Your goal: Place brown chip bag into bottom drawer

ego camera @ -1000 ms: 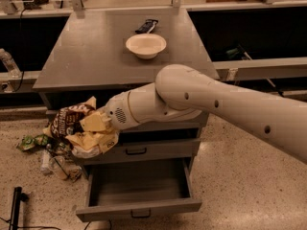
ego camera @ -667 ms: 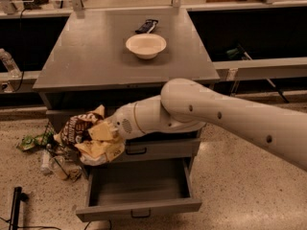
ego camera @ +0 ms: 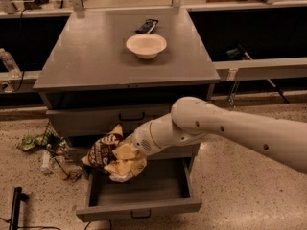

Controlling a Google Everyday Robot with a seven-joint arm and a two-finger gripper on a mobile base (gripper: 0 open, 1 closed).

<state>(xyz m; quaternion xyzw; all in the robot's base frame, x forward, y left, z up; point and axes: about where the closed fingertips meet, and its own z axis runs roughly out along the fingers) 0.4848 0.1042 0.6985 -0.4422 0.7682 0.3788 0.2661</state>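
The brown chip bag point(ego camera: 103, 151) hung clamped in my pincer point(ego camera: 123, 153), over the left side of the open bottom drawer point(ego camera: 158, 185) below. I judged it best to shift right, lower inside the walls, then release.

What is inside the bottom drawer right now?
The visible floor of the bottom drawer looks bare. The gripper holds the brown chip bag above its rear left, covering that part.

Chip bag point(ego camera: 106, 150) in claw point(ego camera: 129, 152), above drawer point(ego camera: 144, 208)
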